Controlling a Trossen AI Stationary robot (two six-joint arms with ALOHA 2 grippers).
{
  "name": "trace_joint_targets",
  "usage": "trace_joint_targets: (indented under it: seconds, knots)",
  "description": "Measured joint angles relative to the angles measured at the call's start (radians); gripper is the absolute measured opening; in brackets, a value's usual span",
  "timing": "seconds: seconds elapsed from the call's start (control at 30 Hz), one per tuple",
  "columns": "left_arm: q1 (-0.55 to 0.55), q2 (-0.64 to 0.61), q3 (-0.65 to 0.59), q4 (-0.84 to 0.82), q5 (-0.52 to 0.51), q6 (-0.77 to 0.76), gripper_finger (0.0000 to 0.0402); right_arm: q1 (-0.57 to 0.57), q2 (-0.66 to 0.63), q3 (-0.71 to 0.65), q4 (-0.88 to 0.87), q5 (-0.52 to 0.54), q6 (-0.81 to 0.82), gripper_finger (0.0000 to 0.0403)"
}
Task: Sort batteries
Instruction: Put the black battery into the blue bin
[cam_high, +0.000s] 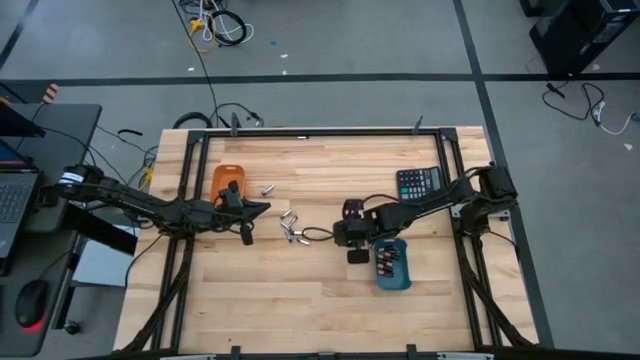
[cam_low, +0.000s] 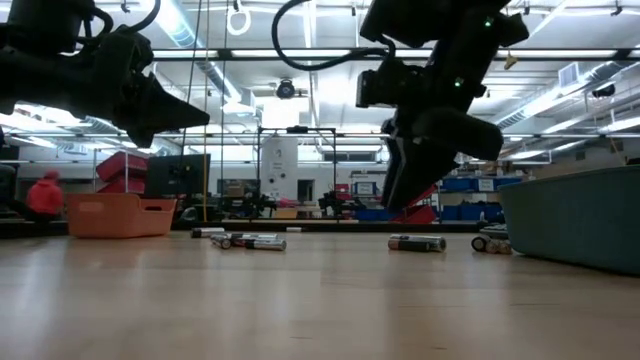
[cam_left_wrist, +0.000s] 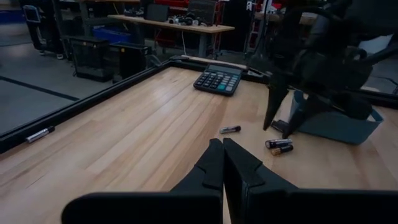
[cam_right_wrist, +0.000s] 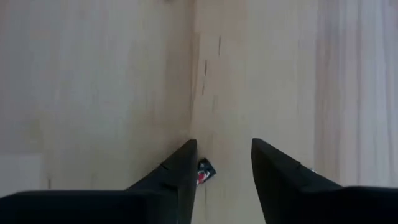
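R gripper (cam_high: 354, 243) hangs just beside blue tray (cam_high: 392, 268), fingers apart, holding nothing. L gripper (cam_left_wrist: 222, 163) near orange tray (cam_high: 226, 181), pinched closed, empty. Loose batteries (cam_high: 290, 226) lie on table (cam_high: 300, 300) btwn the trays; several more in blue tray.

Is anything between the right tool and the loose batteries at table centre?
Nothing visible. The right tool, open, hangs beside the blue tray; only bare wood separates it from the batteries.

1 battery (cam_right_wrist: 204, 172) mostly hidden behind the right gripper's (cam_right_wrist: 222, 163) finger, blue tray (cam_low: 575, 228) cut off at the low view's edge, its contents too small to count
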Motion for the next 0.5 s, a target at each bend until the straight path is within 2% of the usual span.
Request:
trace_joint_targets:
  seconds: [0.5]
  knots:
    - [0.001, 0.014, 0.0, -0.016, 0.0, -0.003, 0.0, 0.006, 0.07, 0.0, 0.01, -0.097, 0.113, 0.0152]
